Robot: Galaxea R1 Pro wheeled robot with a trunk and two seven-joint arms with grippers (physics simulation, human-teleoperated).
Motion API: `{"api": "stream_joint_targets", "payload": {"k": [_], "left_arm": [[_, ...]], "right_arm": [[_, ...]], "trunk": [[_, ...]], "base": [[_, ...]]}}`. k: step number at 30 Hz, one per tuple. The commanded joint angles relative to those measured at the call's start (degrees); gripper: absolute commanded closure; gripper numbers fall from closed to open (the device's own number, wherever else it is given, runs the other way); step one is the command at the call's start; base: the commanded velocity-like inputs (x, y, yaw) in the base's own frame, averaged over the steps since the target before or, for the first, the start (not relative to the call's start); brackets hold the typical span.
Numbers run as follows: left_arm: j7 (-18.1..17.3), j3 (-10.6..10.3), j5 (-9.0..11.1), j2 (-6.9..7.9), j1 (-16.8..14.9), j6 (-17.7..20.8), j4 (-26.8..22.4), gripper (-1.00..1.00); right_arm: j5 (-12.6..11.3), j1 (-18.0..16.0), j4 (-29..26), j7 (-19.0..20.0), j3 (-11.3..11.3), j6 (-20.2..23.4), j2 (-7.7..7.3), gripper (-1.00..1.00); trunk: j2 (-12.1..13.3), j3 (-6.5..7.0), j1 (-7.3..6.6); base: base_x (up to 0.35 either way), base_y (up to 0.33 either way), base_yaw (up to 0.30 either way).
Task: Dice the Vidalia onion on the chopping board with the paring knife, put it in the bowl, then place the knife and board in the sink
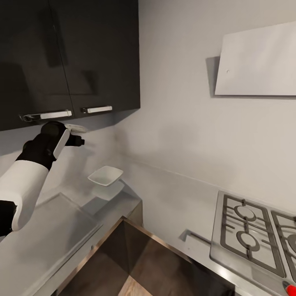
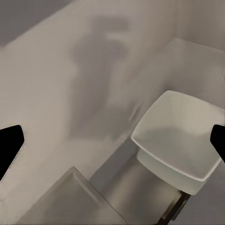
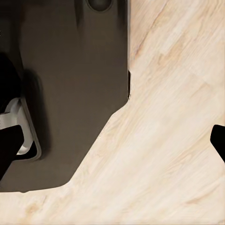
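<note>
1 bowl (image 1: 105,175), 2 cabinet handles (image 1: 96,109), 1 hob (image 1: 257,236), 1 range hood (image 1: 257,61).

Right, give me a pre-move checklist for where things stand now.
1. Bowl in sight on the countertop: ok.
2. Bowl empty, ready for diced onion: ok.
3. Left pincer open and empty, raised above the countertop: ok.
4. Right pincer open, pointing down at the wood floor: ok.
5. Location of onion, board, knife and sink: cannot tell.
</note>
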Motion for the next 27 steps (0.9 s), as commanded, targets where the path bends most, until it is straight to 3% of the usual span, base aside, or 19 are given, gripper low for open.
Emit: {"api": "stream_joint_targets", "payload": {"k": [1,11,19,27], "left_arm": [[0.54,-0.30,0.63,0.12,-0.04,0.17,-0.06,-1.00],[0.54,-0.35,0.64,0.38,-0.04,0.17,-0.02,-1.00],[0.54,-0.43,0.64,0.38,-0.04,0.17,-0.13,-1.00],[0.54,-0.41,0.59,0.38,-0.04,0.17,-0.15,-1.00]], "right_arm": [[-0.60,-0.02,-0.08,-0.19,0.51,0.28,0.00,-1.00],[-0.62,-0.02,-0.08,-0.17,0.56,0.29,0.25,-1.00],[-0.67,-0.02,-0.14,-0.10,0.56,0.29,0.28,-1.00],[-0.69,-0.02,-0.16,0.07,0.52,0.29,0.41,-1.00]], "trunk": [[-0.07,-0.07,0.04],[-0.07,-0.07,0.04],[-0.07,-0.07,0.04],[-0.07,-0.07,0.04]], "base": [[0.164,0.196,0.000],[0.256,0.155,0.000],[0.275,-0.048,0.000],[0.053,-0.023,0.000]]}}
